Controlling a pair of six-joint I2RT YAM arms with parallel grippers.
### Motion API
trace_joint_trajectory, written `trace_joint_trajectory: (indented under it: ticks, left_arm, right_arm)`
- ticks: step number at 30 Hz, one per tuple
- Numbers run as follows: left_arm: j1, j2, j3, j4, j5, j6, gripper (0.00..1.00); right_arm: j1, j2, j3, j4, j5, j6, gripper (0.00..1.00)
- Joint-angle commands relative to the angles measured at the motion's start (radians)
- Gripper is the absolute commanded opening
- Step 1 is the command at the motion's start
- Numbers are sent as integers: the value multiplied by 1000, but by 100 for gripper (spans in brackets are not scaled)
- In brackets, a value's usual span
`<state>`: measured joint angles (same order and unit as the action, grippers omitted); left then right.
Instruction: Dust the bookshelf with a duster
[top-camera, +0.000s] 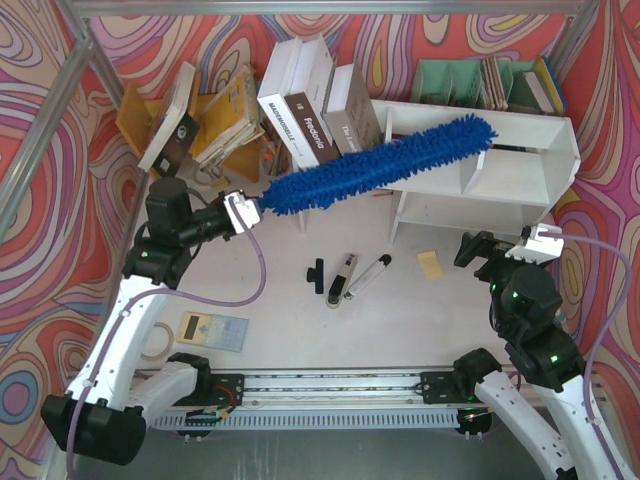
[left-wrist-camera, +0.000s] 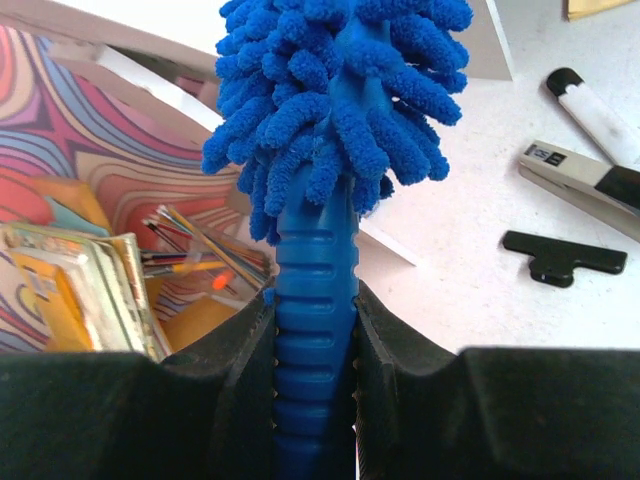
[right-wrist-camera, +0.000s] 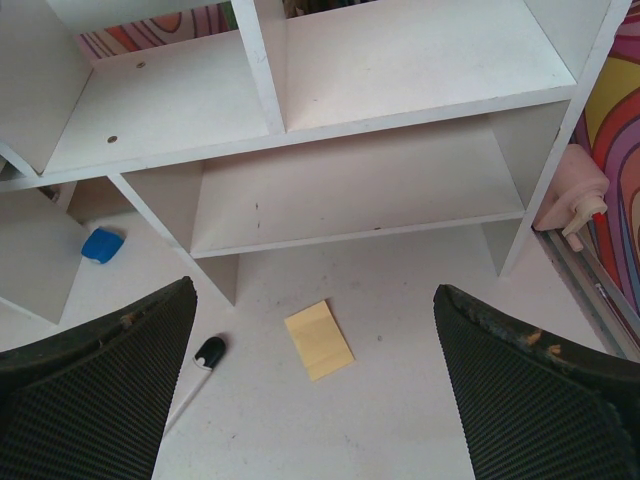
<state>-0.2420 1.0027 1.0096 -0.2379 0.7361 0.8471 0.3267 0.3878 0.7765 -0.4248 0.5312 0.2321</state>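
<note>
The long fluffy chenille duster (top-camera: 380, 165) is bright blue from head to ribbed handle, against the plain white wooden bookshelf (top-camera: 530, 125). The fabric backdrop (top-camera: 40, 150) swirls in pink, orange, purple and cream. The small paper pad (top-camera: 431, 264) is pale yellow, and the half-hidden slotted rack (top-camera: 450, 82) looks green.

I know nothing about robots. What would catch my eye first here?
The bright-blue fluffy duster stands out, slanting across the middle of the scene from the left gripper, which is shut on its handle, up to the top of the white bookshelf at the right. Next come the loud swirly walls all round, and the right gripper, open and empty, facing the bookshelf's lower shelf.
</note>
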Motion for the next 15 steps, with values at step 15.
trace_joint_trajectory:
  ticks: [15]
  left_arm:
    - [12,-38,-140,62,33,-6,0]
  right_arm:
    - [-3,-7,-11,31,18,-14,90]
